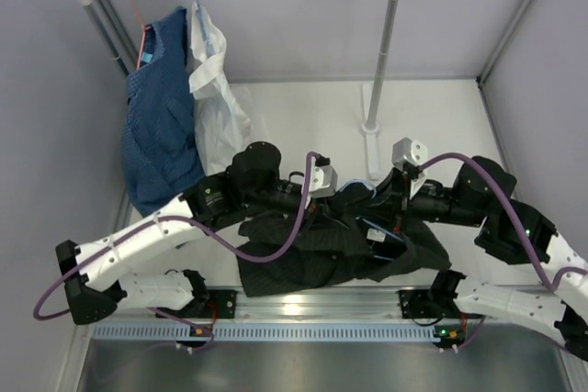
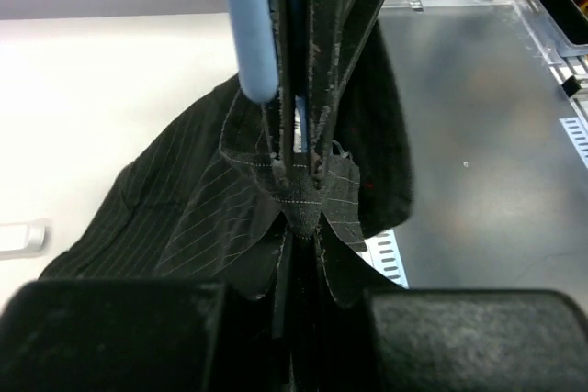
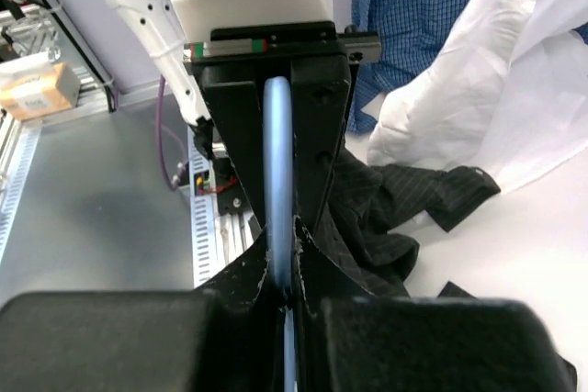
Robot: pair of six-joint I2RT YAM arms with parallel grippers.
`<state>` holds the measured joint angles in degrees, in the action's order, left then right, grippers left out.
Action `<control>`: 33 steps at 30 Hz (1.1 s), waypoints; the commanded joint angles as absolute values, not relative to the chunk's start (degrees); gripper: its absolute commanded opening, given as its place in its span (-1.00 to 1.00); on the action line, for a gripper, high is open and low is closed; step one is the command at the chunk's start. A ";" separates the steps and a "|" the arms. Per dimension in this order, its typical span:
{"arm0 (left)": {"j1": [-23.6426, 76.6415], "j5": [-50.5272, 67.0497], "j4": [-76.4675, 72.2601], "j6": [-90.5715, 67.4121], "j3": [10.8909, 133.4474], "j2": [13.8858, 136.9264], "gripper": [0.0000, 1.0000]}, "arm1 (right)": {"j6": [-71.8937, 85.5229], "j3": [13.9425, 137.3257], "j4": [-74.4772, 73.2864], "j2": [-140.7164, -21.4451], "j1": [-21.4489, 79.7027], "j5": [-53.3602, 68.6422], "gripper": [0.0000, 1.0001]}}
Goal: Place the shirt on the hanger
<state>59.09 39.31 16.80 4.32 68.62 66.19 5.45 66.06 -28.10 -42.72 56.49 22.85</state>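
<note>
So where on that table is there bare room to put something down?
There are two bare patches of white tabletop. One lies between the white shirt and the rack's right post. The other runs from that post to the right wall. The near edge is crowded: the left arm, the right arm and the black shirt fill it.

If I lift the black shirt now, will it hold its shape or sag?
Probably sag: the shirt lies crumpled in soft folds. It will likely bunch at the left gripper, where the pinched fabric puckers. It seems light, since the cloth looks thin.
</note>
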 commanded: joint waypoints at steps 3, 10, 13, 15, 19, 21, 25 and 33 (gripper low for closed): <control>59.06 34.66 13.89 3.43 72.33 66.62 -0.32 | 5.27 64.51 -20.92 -39.38 57.30 20.67 -1.00; 59.06 7.93 11.97 2.64 68.49 54.78 0.96 | 5.62 72.30 -32.13 -36.12 57.39 2.23 -1.00; 59.15 1.52 7.58 1.41 60.87 44.41 0.96 | 5.62 77.84 -36.29 -36.12 57.30 0.88 -1.00; 59.06 -1.91 3.35 0.18 56.19 37.75 0.96 | 5.97 80.67 -39.28 -36.47 57.30 0.35 -1.00; 59.06 -6.32 1.59 -2.90 47.30 32.61 0.96 | 5.80 87.95 -42.01 -37.79 57.39 1.84 -1.00; 59.15 -5.80 -2.25 -3.60 42.64 32.08 0.96 | 5.45 90.60 -43.84 -39.54 57.39 3.51 -1.00; 59.06 -5.53 -8.95 -3.08 38.67 34.79 0.96 | 5.10 97.89 -46.40 -42.97 57.39 8.25 -1.00; 59.06 -20.32 -9.50 -2.37 42.45 45.61 -1.00 | 3.78 100.81 -49.83 -43.95 57.30 3.80 -1.00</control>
<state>59.20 -9.65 -4.32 -1.50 39.31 45.32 4.64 99.44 -48.10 -43.88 56.51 7.29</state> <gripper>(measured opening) 0.034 0.014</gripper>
